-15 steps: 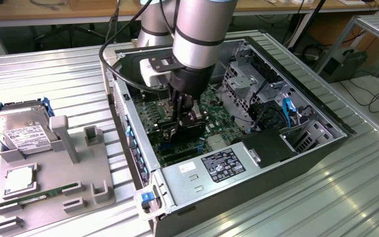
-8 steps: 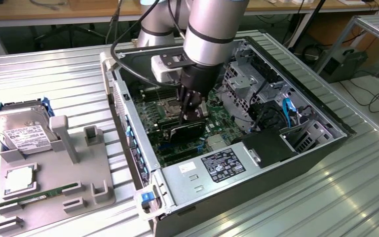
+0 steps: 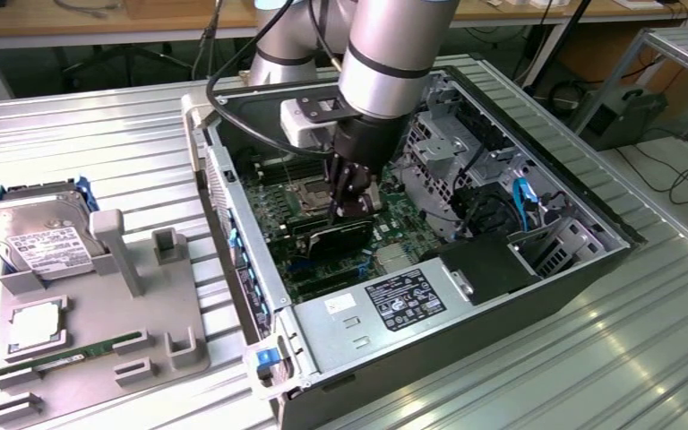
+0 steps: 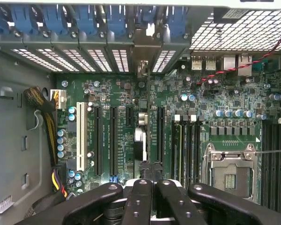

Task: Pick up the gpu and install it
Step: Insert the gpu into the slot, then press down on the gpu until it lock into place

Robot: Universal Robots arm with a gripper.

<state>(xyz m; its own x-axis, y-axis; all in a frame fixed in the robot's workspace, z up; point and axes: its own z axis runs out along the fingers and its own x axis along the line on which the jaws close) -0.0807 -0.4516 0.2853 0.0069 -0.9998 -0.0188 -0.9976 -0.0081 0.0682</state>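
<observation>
One black gripper (image 3: pixel 353 210) we see clenched on the thin black gpu card (image 3: pixel 334 235), upright over the green motherboard (image 4: pixel 131 126) (inside the open case (image 3: pixel 583 260)).

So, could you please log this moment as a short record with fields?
gripper: gripper shut on the gpu, inside the open computer case
gpu: black card standing on edge over the motherboard
holder tray: grey tray at the exterior view's left, holding a hard drive and memory stick
</observation>
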